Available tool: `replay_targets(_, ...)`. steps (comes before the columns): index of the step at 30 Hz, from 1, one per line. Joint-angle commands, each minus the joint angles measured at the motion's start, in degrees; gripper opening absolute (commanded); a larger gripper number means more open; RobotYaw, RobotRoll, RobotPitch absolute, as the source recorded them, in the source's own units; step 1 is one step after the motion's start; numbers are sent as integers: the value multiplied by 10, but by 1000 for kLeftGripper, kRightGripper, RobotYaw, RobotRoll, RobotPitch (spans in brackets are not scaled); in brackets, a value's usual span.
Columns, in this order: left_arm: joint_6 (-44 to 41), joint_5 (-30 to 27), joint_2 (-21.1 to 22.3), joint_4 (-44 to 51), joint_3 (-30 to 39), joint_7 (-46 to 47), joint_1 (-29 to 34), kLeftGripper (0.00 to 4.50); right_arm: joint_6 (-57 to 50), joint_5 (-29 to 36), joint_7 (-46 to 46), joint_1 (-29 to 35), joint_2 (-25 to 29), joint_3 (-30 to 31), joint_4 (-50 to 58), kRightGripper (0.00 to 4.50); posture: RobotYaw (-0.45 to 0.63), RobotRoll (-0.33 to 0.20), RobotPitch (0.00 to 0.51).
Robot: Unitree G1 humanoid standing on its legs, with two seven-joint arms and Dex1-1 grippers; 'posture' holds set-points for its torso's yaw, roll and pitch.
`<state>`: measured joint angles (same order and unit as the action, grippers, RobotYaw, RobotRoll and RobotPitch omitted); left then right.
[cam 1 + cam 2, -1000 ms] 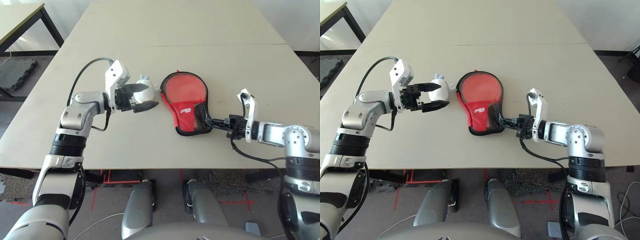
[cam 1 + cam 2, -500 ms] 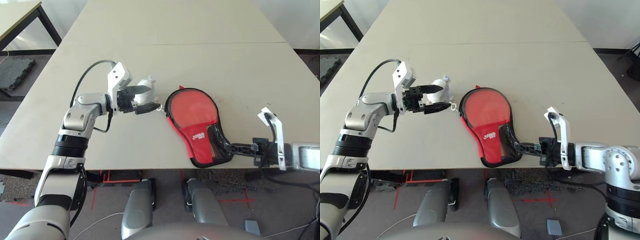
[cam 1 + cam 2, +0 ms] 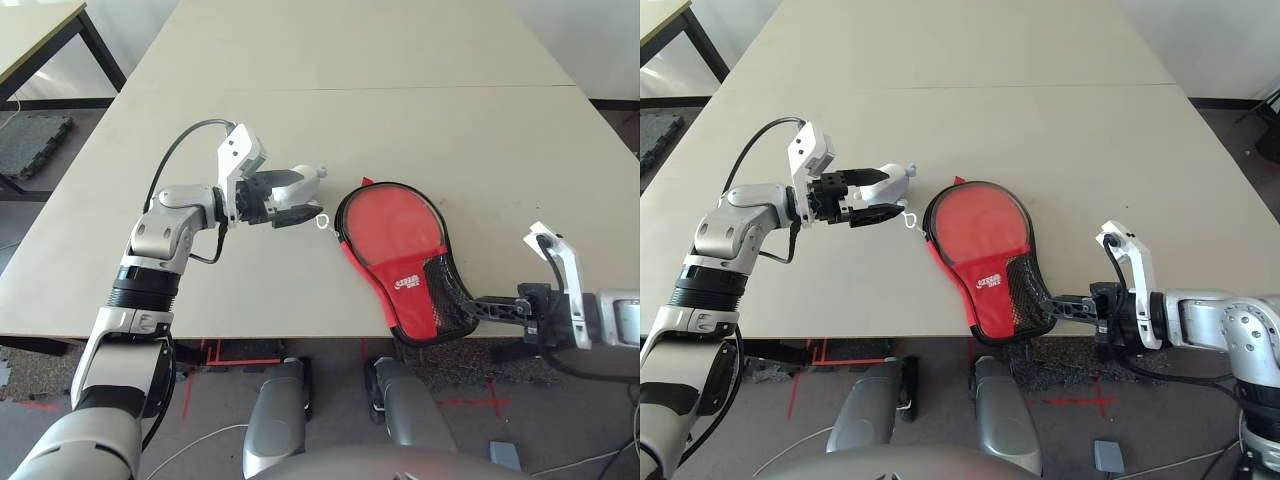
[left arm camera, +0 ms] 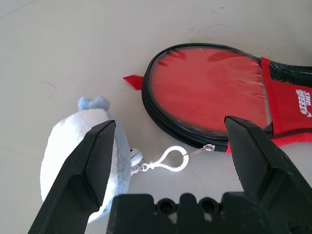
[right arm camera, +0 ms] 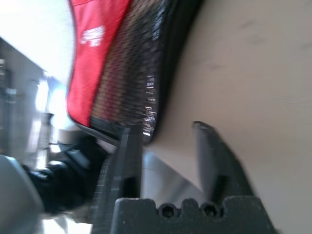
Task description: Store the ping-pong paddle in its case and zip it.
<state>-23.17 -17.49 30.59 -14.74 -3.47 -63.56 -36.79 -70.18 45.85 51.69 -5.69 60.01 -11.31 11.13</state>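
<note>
The red case (image 3: 392, 228) lies flat near the table's front edge. Its black mesh handle end (image 3: 440, 305) hangs over that edge. Its zip looks closed round the blade part (image 4: 204, 92). The ping-pong paddle is inside, its red face showing through the clear window. My right gripper (image 3: 472, 302) is at the table's front edge, starting to open, one finger (image 5: 124, 156) beside the mesh corner (image 5: 146, 97). A white clasp (image 4: 170, 158) on a thin chain links the zip pull to a grey-white plush toy (image 4: 68, 151). My left gripper (image 3: 298, 200) is open just over the clasp, and the toy (image 3: 302, 178) touches one finger.
The beige table (image 3: 350, 100) stretches far back, with a seam across it behind the case. Another table (image 3: 30, 30) stands at the far left over a black floor mat (image 3: 35, 145). The front edge (image 3: 300, 336) runs just under the case.
The right gripper pulled the case toward the front right until its handle end hung off the edge, then started to open. The toy stayed near the left gripper. The left gripper barely moved.
</note>
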Motion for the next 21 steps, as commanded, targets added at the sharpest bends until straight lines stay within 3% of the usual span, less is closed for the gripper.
replay_targets(1, 7, 5, 8, -10, -3, -6, -2, 4500, 105, -65, 33, -69, 17, 24, -81, 3371, 24, 0, 114)
replay_targets(4, 10, 5, 8, -12, -2, -6, -3, 4500, 179, -110, 14, -183, -34, 53, -124, 4475, 31, 0, 109)
replay_targets(6, 9, 4, 8, -9, -3, -4, -2, 4500, 202, -130, 5, -223, -77, 84, -121, 4475, 33, 0, 108)
replay_targets(11, 8, 6, 4, -7, -5, 1, -4, 4500, 258, -197, -9, -257, -160, 162, -122, 4475, 35, 0, 107)
replay_targets(15, 5, 6, 4, -10, -4, 4, -10, 4500, 299, -249, -5, -260, -195, 211, -137, 4475, 44, 0, 111)
replay_targets(21, 6, 9, 9, -15, -2, 7, -16, 4500, 330, -283, -4, -273, -232, 224, -180, 4475, 48, 0, 121)
